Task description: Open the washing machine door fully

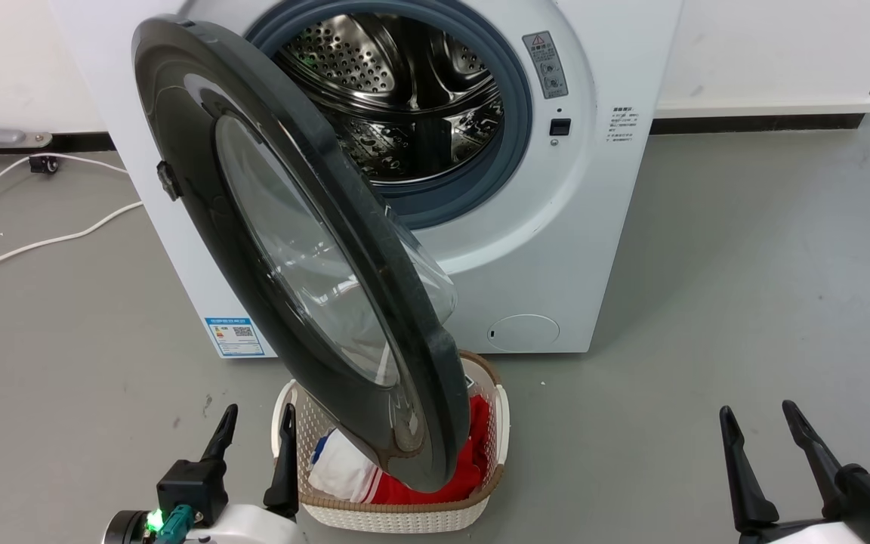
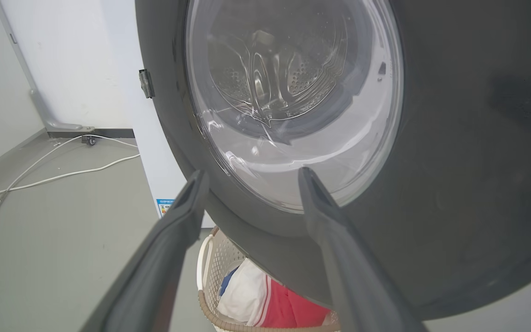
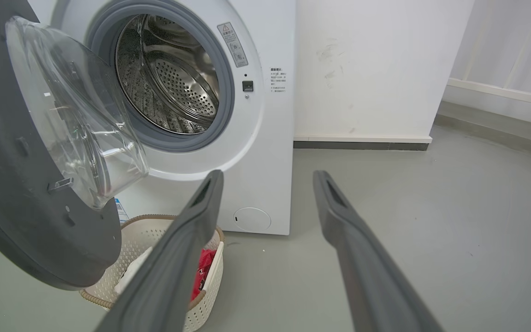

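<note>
Laundry room (washing machine (image 1: 541,257), basket (image 1: 405,520))

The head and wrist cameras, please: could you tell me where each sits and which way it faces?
Head view: on the head, looking down at the washing machine door and washing machine; left gripper and right gripper low, open.
Left wrist view: left arm, near the door's outer face; own fingers.
Right wrist view: right arm, facing the drum; own fingers.
Shared: laundry basket, in all three.

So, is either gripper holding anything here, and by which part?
Nothing is held. The left gripper and right gripper are both open and empty; the large round glossy black door stands partly open, ungripped.
</note>
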Tool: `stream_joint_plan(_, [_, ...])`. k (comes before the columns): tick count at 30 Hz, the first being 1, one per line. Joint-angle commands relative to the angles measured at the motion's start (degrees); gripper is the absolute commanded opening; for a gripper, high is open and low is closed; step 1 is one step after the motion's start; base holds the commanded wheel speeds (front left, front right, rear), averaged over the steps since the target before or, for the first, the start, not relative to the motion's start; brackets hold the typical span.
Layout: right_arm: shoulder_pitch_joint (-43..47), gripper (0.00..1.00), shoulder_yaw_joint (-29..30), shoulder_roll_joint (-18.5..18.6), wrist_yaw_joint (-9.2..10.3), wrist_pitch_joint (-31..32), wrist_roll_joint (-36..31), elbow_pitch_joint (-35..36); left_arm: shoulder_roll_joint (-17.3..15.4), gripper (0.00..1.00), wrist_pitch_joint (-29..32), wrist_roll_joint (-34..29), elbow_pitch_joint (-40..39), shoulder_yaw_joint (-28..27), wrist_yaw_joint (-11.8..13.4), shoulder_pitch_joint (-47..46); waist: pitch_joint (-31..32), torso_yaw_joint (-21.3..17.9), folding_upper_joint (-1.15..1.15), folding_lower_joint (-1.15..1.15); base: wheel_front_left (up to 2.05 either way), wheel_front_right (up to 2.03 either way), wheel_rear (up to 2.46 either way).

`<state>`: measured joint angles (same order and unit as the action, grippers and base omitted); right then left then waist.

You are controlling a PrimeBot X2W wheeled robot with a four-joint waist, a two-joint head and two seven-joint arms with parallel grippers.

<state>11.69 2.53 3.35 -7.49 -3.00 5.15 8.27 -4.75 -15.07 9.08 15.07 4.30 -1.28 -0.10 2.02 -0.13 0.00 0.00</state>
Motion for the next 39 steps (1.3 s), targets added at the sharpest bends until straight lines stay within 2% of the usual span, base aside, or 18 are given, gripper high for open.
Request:
stream_joint_plan(1, [-0.1, 1.00, -0.1, -0.3, 0.00, 0.0, 0.2, -0.1, -0.3, 1.00, -0.1, 0.1, 0.1, 0.0, 0.0, -0.2, -0.1, 0.0, 0.00, 0.00, 0.00, 0.00, 0.00])
stream_joint_plan(11, [-0.6, 1.00, -0.7, -0.5, 0.00, 0.3, -0.6, 0.2, -0.7, 1.00, 0.1, 0.3, 0.5, 0.7, -0.2, -1.5, -0.5, 0.2, 0.00, 0.00, 0.00, 0.00, 0.00])
stream_joint_plan(12, [-0.6, 1.00, -0.8, -0.5, 0.00, 0.2, -0.6, 0.2, -0.6, 0.68, 0.1, 0.4, 0.6, 0.9, -0.2, -1.5, -0.6, 0.2, 0.00, 0.00, 0.00, 0.00, 0.00])
stream_joint_plan(13, [-0.5, 1.00, -0.8, -0.5, 0.00, 0.2, -0.6, 0.2, -0.6, 0.20, 0.1, 0.5, 0.5, 0.9, -0.2, -1.8, -0.6, 0.3, 0.00, 0.00, 0.00, 0.00, 0.00])
stream_joint_plan(14, [-0.5, 1.00, -0.9, -0.5, -0.01, 0.3, -0.5, 0.2, -0.6, 0.00, 0.0, 0.6, 0.5, 0.9, -0.2, -1.9, -0.6, 0.3, 0.00, 0.00, 0.00, 0.00, 0.00])
stream_joint_plan(28, [-2.0, 1.00, -1.2, -0.5, 0.00, 0.5, -0.9, -1.3, 0.0, 0.00, -0.1, 2.7, -2.2, 0.2, 0.8, -6.6, -1.3, 0.6, 0.00, 0.00, 0.00, 0.00, 0.00])
stream_joint_plan(39, [-2.7, 1.00, -1.0, -0.5, 0.00, -0.6, -0.6, -2.1, -1.3, 0.00, 1.3, 1.9, -19.8, 0.2, 1.4, -17.0, -1.4, 0.5, 0.00, 0.00, 0.00, 0.00, 0.00])
